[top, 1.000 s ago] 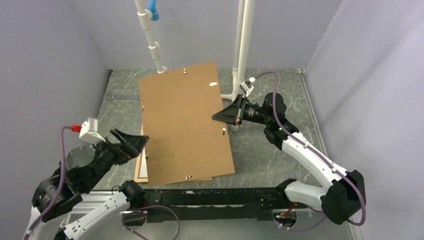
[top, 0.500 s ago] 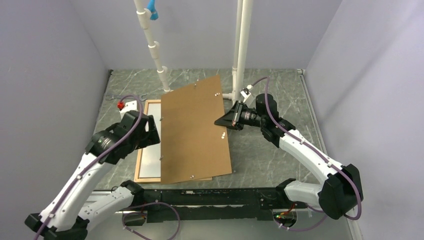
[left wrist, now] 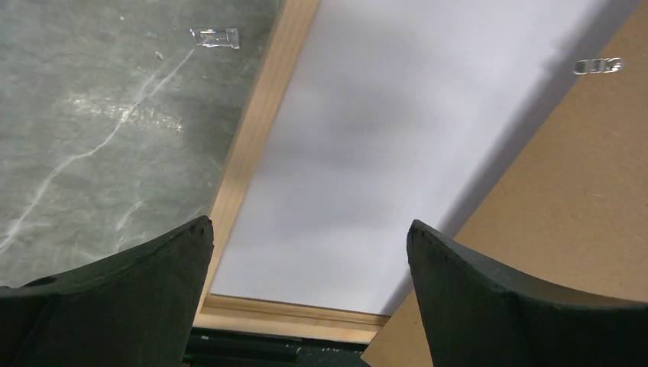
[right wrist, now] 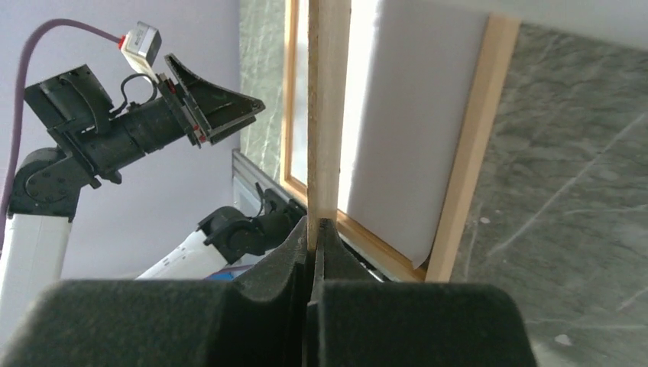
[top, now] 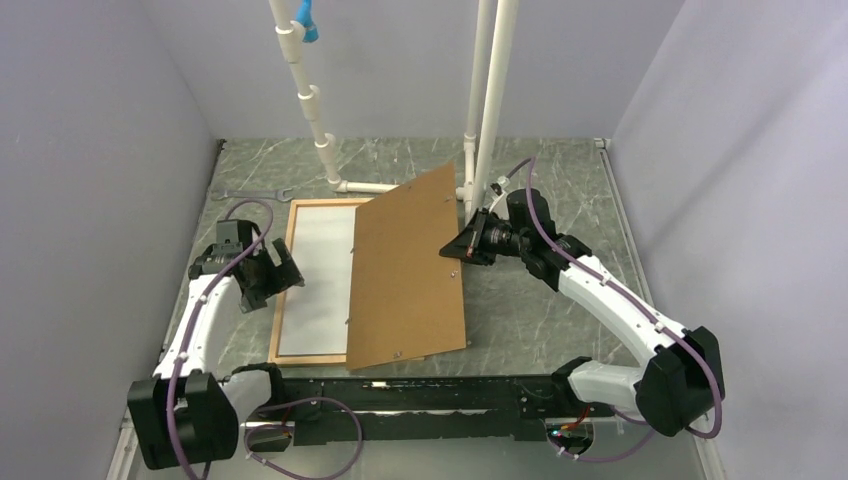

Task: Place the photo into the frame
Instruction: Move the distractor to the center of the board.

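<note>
White and blank on its upturned back: the large rectangular photo (top: 318, 270), lying flat inside the large rectangular frame (top: 277, 318) of thin light wooden strips, on the grey marbled table (top: 530, 320). Right part hidden under the plain brown hardboard backing panel (top: 405, 275), which is tilted steeply up over the right side of the frame, with its near end low by the frame's near right corner.

Pinched on the panel's far right edge: the right gripper (top: 455, 247), black jaws pressed together on the thin board, shown edge-on in the right wrist view. Off to the right of the exposed print, with the panel in between.

Spread wide and gripping nothing: the left gripper (left wrist: 309, 229), hanging over the near left part of the frame. One finger over the table beside the wooden strip, the other over the photo's left edge, the white sheet showing in the gap.
</note>
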